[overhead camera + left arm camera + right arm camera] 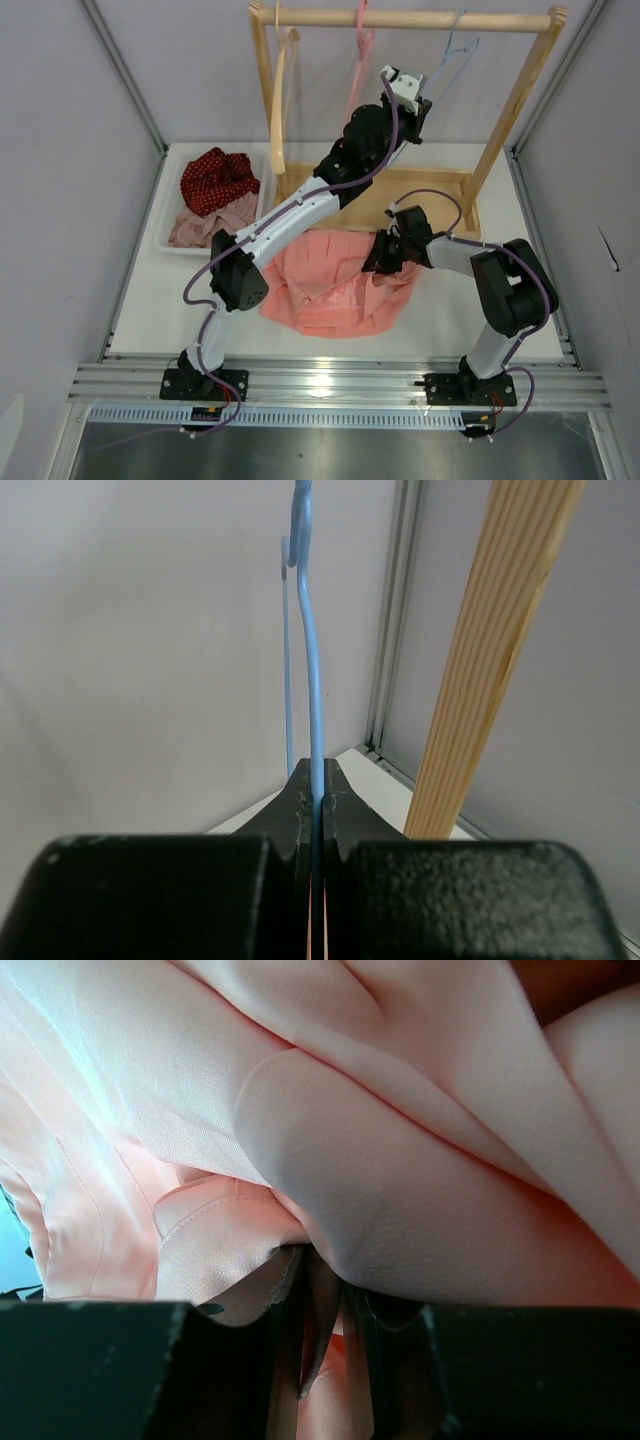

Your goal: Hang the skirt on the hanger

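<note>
The salmon-pink skirt (335, 285) lies spread on the table in front of the rack. My right gripper (380, 258) sits at its upper right edge. In the right wrist view it is shut (325, 1290) on a fold of the skirt (400, 1160). The pale blue hanger (456, 48) hangs from the wooden rail at the right. My left gripper (426, 98) is raised up to it. The left wrist view shows this gripper (317, 785) shut on the hanger's thin wire (312, 660), which runs straight up from between the jaws.
A wooden rack has a top rail (420, 18), a right post (490, 660) and a base frame (440, 205). It also carries a pink hanger (360, 50) and a wooden hanger (280, 90). A white tray (172, 190) at the left holds a red dotted cloth (218, 178) and a mauve cloth (205, 225).
</note>
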Motion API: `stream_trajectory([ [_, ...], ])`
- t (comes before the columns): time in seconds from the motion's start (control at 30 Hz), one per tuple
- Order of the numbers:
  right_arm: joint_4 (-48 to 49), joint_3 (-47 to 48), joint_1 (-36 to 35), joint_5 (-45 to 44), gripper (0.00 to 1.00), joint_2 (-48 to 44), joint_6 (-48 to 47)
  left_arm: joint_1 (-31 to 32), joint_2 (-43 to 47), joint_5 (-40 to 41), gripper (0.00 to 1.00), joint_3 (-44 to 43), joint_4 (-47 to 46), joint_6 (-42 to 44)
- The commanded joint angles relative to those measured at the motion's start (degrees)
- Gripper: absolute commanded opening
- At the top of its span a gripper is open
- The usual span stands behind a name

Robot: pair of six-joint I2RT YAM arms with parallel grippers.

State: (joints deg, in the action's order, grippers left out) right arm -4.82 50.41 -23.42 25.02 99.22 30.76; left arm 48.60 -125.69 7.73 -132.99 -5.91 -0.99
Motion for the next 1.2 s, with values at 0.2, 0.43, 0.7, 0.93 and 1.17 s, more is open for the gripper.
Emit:
stream_trajectory([
  [0.2,-2.8,-0.4,-1.0,-4.4,0.23,3.3,-3.0,-0.3,6.0,-0.8,0.00,-2.7,-6.1,2.3],
  [0.43,-3.3,-0.4,-1.0,-4.6,0.23,3.5,-3.3,-0.5,5.3,-1.2,0.00,-4.4,-7.0,1.5],
  [0.7,-3.5,-0.4,-1.1,-4.7,0.24,3.3,-3.3,-0.6,12.4,-4.0,0.00,4.9,-6.9,1.5],
  [0.93,-4.0,-0.8,-1.2,-5.2,0.24,2.5,-3.2,-0.6,25.6,-5.6,0.00,24.8,-13.8,1.4],
  [1.17,-5.0,-0.6,-1.2,-6.2,0.25,1.7,-3.1,-0.5,33.5,-7.3,0.00,34.1,-12.6,2.1],
])
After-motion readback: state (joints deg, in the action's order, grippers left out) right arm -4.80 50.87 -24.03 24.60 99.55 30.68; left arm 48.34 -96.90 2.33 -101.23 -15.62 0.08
